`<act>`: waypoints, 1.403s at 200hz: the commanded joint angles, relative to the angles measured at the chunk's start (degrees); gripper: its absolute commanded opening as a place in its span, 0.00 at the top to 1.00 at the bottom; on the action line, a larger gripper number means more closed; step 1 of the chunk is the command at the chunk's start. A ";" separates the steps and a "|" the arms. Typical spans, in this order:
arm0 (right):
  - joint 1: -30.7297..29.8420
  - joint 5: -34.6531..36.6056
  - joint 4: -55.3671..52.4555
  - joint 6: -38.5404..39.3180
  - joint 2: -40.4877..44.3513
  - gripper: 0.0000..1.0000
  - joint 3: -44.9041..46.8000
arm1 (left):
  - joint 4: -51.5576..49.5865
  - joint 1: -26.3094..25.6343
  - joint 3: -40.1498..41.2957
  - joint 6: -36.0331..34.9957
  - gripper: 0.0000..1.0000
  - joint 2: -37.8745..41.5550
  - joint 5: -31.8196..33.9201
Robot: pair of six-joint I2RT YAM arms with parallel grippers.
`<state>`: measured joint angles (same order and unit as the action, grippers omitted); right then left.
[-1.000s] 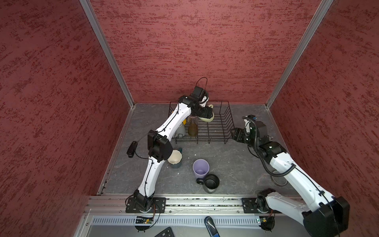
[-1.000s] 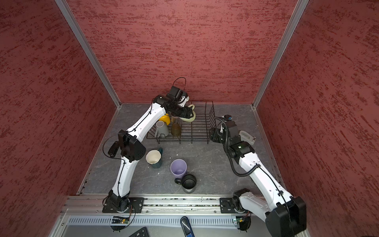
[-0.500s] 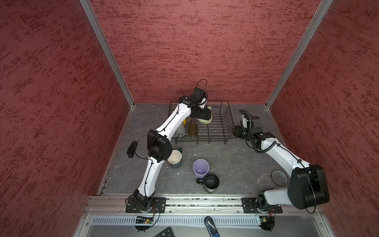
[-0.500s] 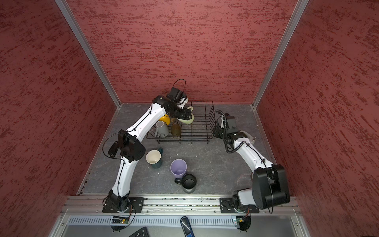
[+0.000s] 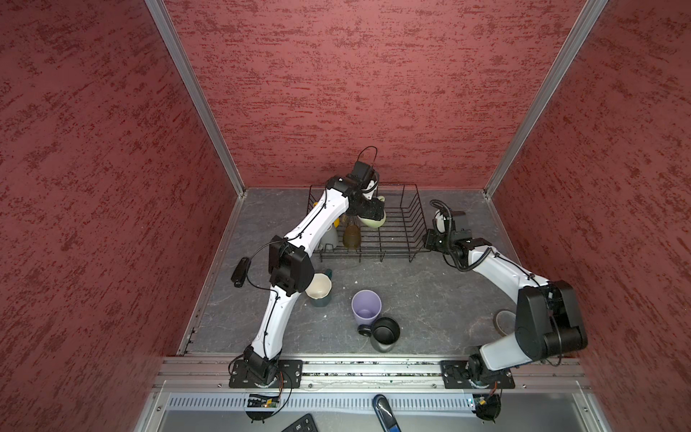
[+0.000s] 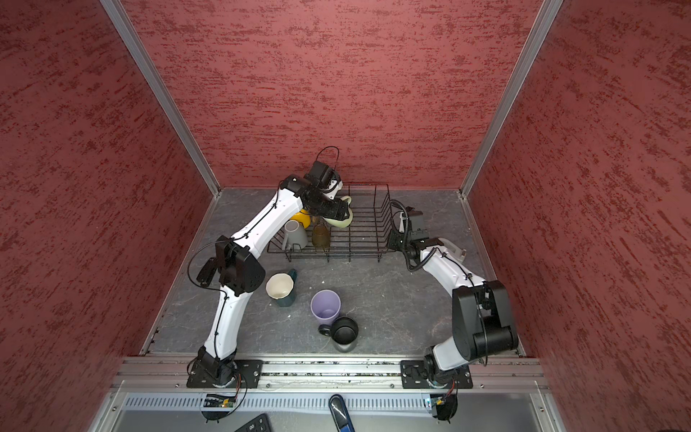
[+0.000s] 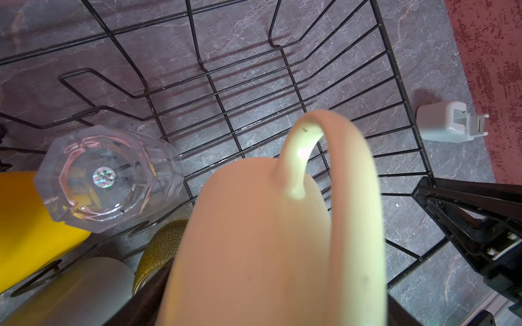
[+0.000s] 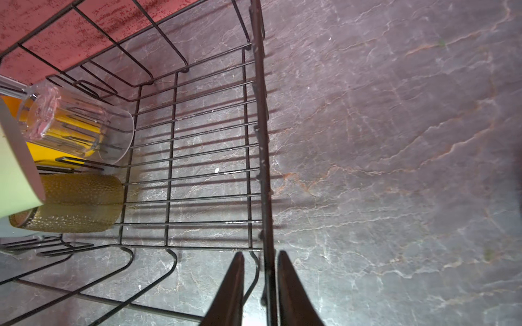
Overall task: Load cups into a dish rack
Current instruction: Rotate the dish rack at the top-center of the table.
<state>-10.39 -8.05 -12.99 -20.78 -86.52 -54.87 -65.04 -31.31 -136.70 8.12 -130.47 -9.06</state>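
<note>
The grey slate tabletop [image 5: 430, 291] carries the black wire dish rack [image 5: 396, 239]; nearer the arm bases stand a teal mug [image 5: 319, 291], lilac tumbler [image 5: 366, 308] and black mug [image 5: 385, 333].

Black wire dish rack [image 5: 389, 232] holds four cups [image 5: 352, 236], three outside.

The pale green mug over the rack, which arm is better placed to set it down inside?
Left. The left gripper already holds the pale green mug over the dish rack, beside the amber glass. The right gripper is closing around the rack's end wire, likely steadying it.
</note>
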 commanded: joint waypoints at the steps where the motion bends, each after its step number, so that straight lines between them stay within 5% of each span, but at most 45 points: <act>1: 0.14 -1.46 2.60 0.29 0.25 0.82 0.07 | 3.78 -0.28 -1.02 -0.74 1.00 3.91 -0.10; 147: -2.08 -5.12 2.63 -1.85 8.25 0.97 9.82 | 4.31 -1.00 -1.06 -1.25 1.00 3.01 4.88; 280: -5.12 -5.43 1.26 -3.92 12.37 0.78 12.71 | 3.34 -3.54 -5.63 -1.66 1.00 -2.64 9.34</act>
<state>-15.00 -11.66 -10.52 -25.23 -75.64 -42.24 -64.60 -34.79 -140.07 6.81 -131.72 -1.13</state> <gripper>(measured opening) 0.222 0.838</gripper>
